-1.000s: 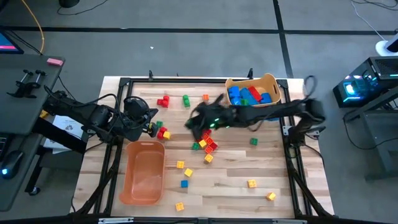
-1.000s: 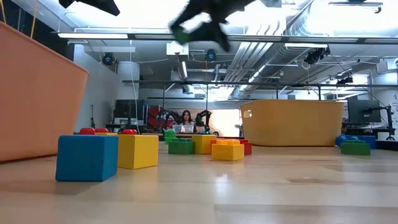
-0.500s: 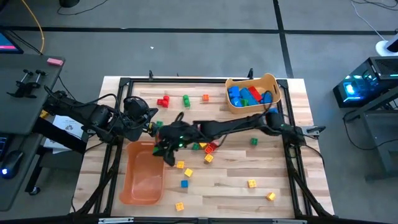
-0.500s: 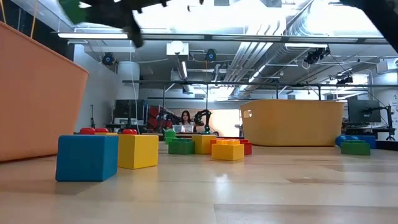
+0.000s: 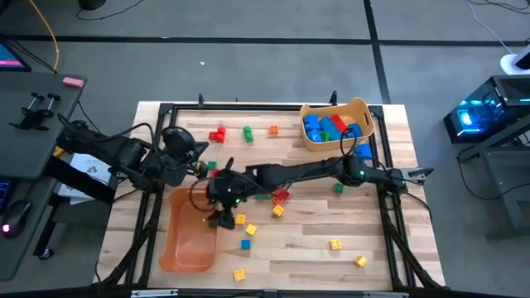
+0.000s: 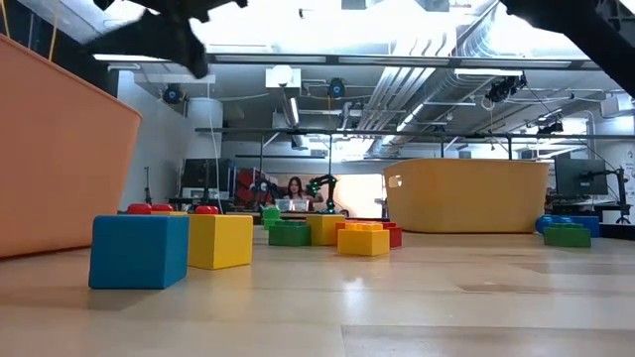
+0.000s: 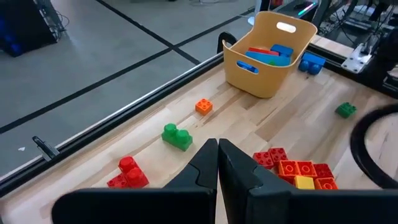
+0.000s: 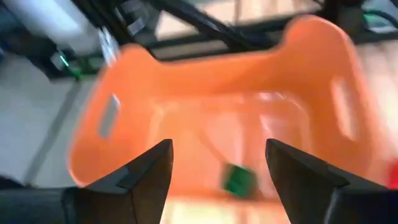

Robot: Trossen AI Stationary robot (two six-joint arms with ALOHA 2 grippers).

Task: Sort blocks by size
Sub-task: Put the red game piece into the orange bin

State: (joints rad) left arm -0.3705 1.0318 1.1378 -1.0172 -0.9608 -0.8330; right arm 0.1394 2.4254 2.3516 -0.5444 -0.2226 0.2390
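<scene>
Two fingers parted | right pincer empty | green block below

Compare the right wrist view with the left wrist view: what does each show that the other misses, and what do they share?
Only the right wrist view: the open right pincer over the orange bin, with a small green block loose below its fingers.

Only the left wrist view: the shut left pincer, the tan bin holding blue and red blocks, plus the orange block, a green block and the red cluster on the table.

Shared: each looks past its own dark fingers at a bin; no object appears in both.
</scene>
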